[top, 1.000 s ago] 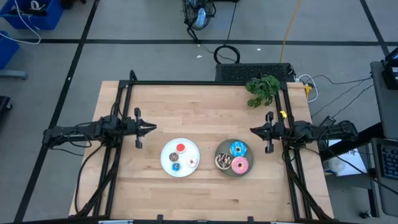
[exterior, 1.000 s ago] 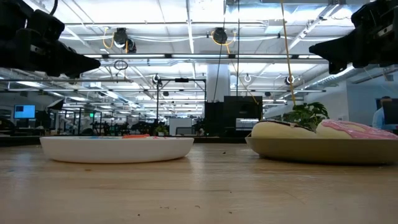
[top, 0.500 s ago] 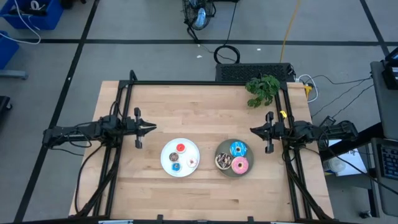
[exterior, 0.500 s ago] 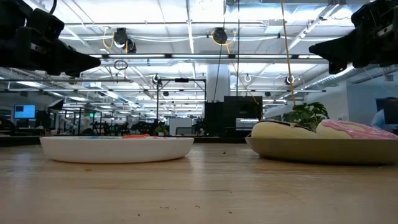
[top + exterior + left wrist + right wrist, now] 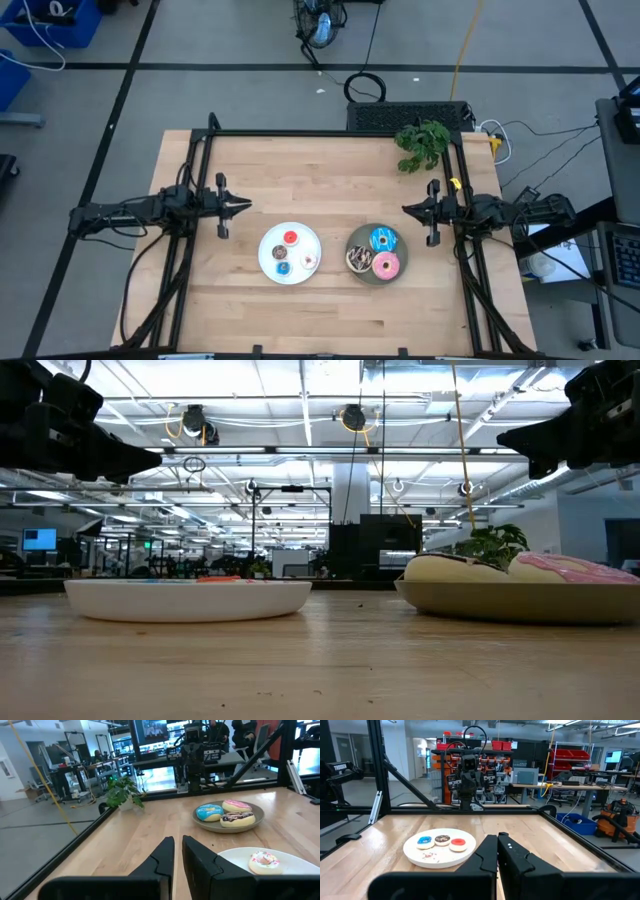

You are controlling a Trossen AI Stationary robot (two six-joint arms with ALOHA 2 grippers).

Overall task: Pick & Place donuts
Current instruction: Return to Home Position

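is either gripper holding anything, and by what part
Nothing: the left gripper is slightly open and the right gripper shut, both empty, away from the small toy ring donuts.

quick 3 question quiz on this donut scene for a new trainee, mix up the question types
1. Multiple choice: how many donuts lie on the white plate? A) two B) four C) seven
2. True or false: the left hand or the right hand is holding a donut.
3. Fill in: the pink donut lies on the ___ plate, next to a blue one and a dark brown one.

Key: 1 B; 2 false, both hands hang empty over the table, one at each side; 3 grey plate.
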